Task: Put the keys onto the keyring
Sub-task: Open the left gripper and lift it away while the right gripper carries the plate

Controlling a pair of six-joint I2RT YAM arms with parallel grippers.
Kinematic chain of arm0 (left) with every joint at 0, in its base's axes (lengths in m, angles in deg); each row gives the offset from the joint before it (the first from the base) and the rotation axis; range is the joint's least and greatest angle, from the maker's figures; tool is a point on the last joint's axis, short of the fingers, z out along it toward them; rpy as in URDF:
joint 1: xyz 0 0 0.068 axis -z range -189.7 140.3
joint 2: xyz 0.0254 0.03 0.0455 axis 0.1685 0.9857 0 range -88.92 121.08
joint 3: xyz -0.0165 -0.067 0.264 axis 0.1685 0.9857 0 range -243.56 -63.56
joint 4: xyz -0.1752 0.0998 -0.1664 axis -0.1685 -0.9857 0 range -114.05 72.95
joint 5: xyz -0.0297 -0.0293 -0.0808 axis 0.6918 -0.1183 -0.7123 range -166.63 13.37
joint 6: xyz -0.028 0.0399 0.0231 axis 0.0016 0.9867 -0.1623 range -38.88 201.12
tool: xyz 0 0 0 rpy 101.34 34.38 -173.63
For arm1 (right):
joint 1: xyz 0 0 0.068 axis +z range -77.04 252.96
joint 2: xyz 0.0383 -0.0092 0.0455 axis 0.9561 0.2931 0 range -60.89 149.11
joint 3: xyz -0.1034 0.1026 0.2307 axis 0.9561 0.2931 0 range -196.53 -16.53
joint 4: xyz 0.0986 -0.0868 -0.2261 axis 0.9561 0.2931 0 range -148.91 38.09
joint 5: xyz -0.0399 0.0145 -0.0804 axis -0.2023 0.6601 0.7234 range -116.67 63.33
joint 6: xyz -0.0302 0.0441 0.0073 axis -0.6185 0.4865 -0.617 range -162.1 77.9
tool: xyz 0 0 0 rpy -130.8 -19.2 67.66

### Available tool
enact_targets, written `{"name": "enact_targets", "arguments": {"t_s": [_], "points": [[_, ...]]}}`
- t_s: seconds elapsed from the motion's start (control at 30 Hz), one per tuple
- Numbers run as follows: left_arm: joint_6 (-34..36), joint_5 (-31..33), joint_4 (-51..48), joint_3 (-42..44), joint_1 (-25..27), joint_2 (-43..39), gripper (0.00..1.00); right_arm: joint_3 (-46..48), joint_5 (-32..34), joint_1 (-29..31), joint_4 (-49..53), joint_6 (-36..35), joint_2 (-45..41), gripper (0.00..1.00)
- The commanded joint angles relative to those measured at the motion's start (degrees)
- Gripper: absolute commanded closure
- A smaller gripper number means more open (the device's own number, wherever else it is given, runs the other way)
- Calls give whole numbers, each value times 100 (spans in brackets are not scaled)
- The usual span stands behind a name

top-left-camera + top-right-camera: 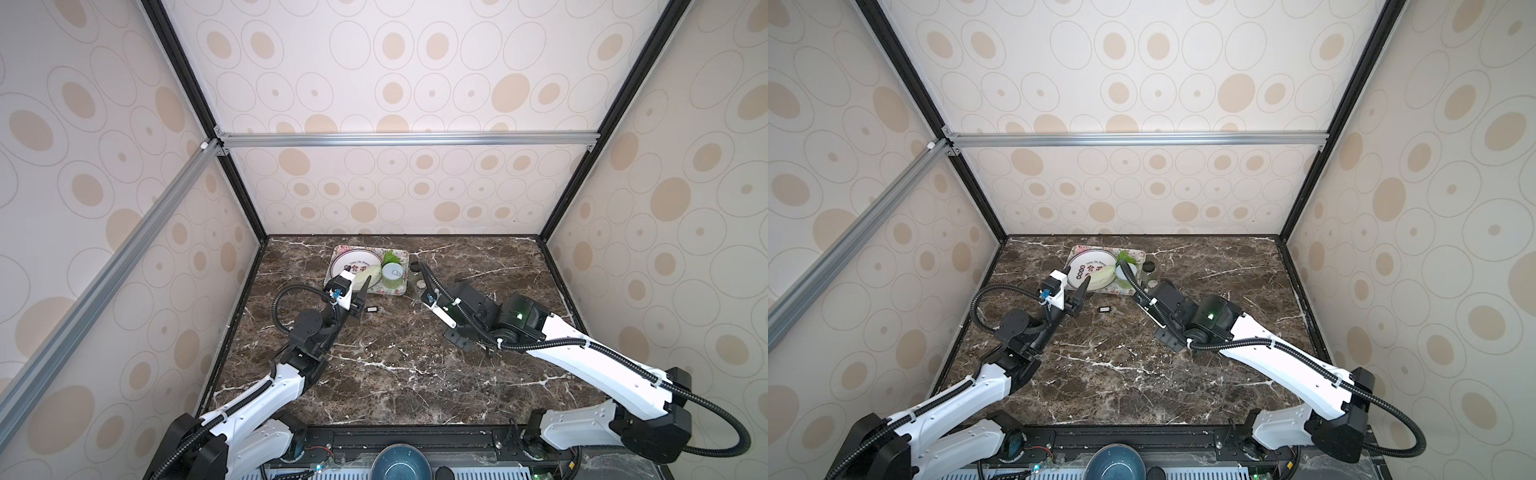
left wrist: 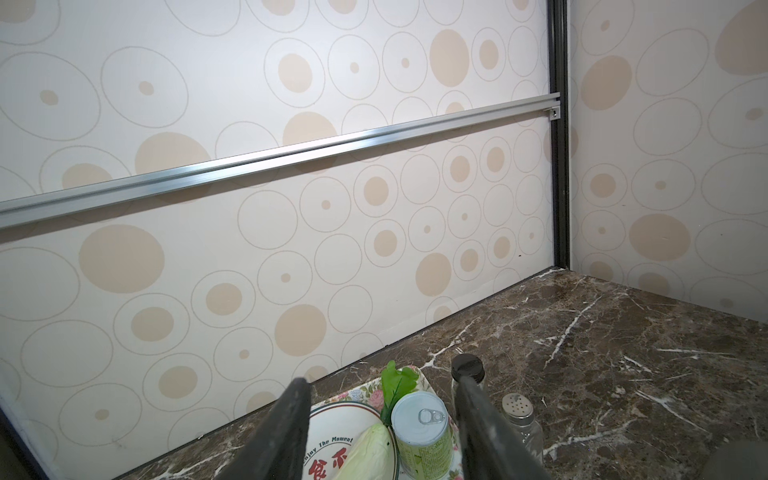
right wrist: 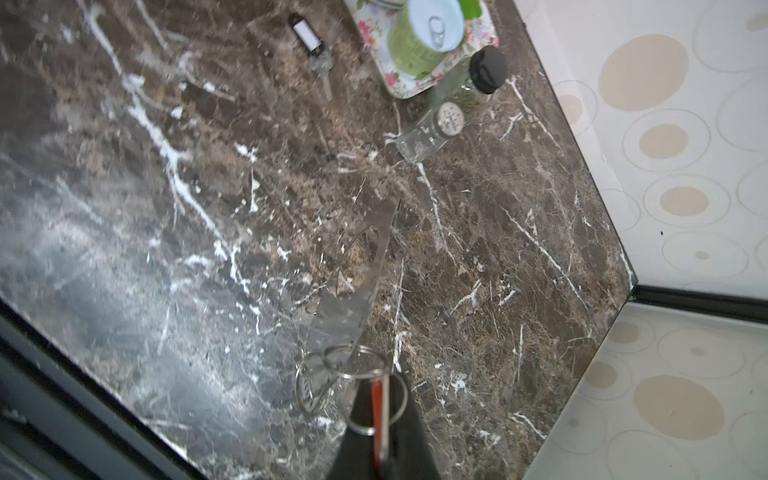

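As it rests, the black key (image 1: pixel 371 309) lies left-right.

The round white plate (image 2: pixel 340 415) is carrying a curved line of small black print along its inner rim. In the left wrist view this line is reading "njoy The Moment", with its first letter lying hidden. Below the line, large red Chinese characters are showing: 食, then 不, both cut off by the picture's edge. In both top views the same plate (image 1: pixel 353 262) (image 1: pixel 1089 266) is showing the arc of print and the red characters, but there they are too small to read. The green can (image 2: pixel 428 451) is bearing fine print on its label, too small to read. On the white centre of the black key tag (image 3: pixel 306 34), no writing can be made out.
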Motion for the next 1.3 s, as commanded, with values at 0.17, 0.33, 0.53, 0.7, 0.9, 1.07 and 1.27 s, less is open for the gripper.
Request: {"name": "enact_targets", "arguments": {"t_s": [0.17,0.33,0.53,0.7,0.9,1.07,1.27], "points": [[-151,-43,230,27,-96,-84,44,-253,-189,224,1155,-1702,-144,100],[-164,-78,247,23,-112,-49,44,-559,499,345,1701,-1979,166,99],[-156,-87,246,7,-129,-18,43,-839,1386,706,2234,-2335,362,98],[-140,-96,281,12,-147,17,43,-447,2490,933,2021,-2849,389,99],[-158,-122,269,9,-164,14,43,47,2886,945,1686,-3237,339,100],[-169,-122,278,52,-175,-70,43,-28,2662,939,1784,-3010,307,100],[-178,-131,280,77,-183,-128,43,40,2554,944,1712,-2764,337,100]]}}
